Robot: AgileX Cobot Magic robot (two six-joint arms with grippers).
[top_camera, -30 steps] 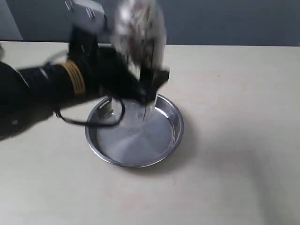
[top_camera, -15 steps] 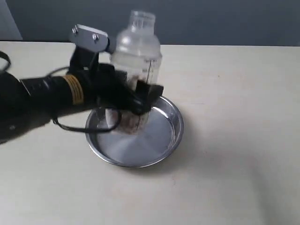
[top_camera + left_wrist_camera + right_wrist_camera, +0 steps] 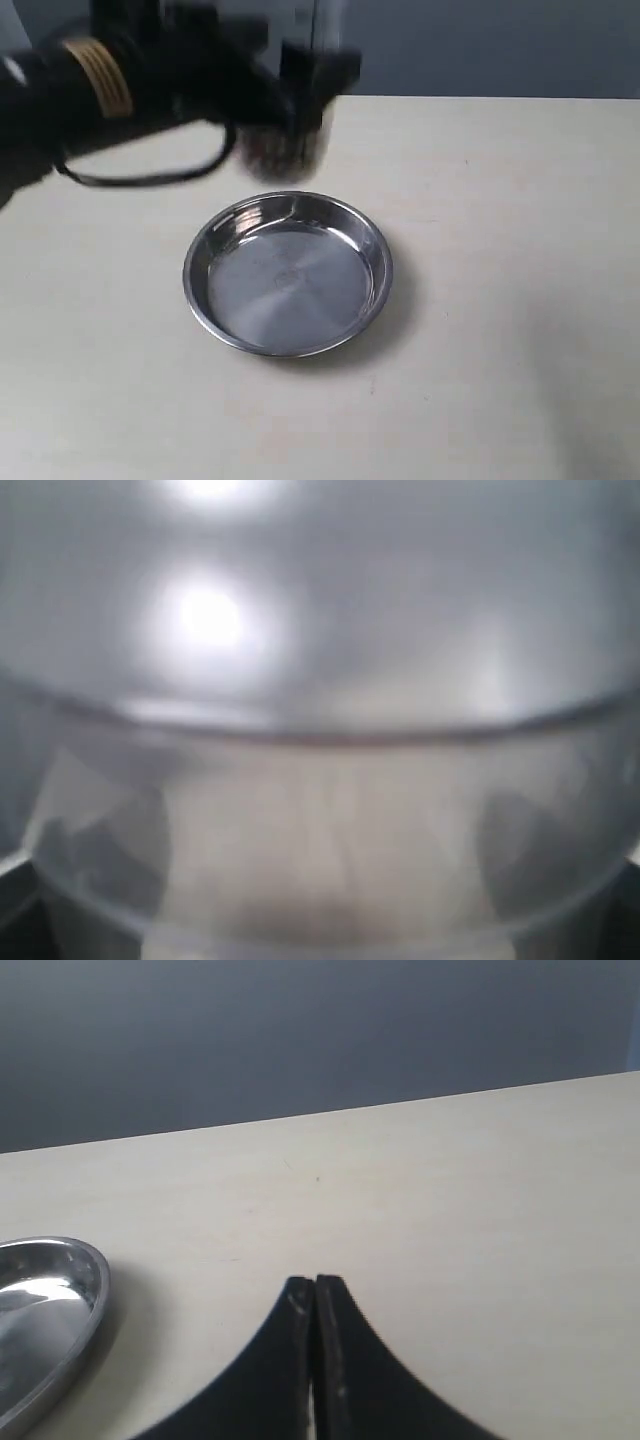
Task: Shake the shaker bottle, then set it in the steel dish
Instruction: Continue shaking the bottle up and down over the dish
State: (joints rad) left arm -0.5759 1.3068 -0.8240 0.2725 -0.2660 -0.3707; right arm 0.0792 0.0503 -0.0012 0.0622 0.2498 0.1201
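The steel dish point(image 3: 288, 275) lies round and shiny on the table, with nothing in it; its rim point(image 3: 60, 1345) also shows in the right wrist view. My left gripper point(image 3: 300, 95) is high above the dish's far side, shut on the shaker bottle point(image 3: 285, 150), which is blurred by motion; only its lower part with brown bits shows, the top runs out of view. The frosted bottle wall point(image 3: 320, 810) fills the left wrist view, dark fingers at both sides. My right gripper point(image 3: 315, 1285) is shut with nothing in it and is absent from the exterior view.
The table point(image 3: 500, 300) is pale beige with a dark grey wall behind it. A black cable point(image 3: 150, 180) hangs from the left arm above the table, left of the dish.
The left arm has swung the bottle up from low over the dish to high above its far rim, half out of view. The dish has not moved.
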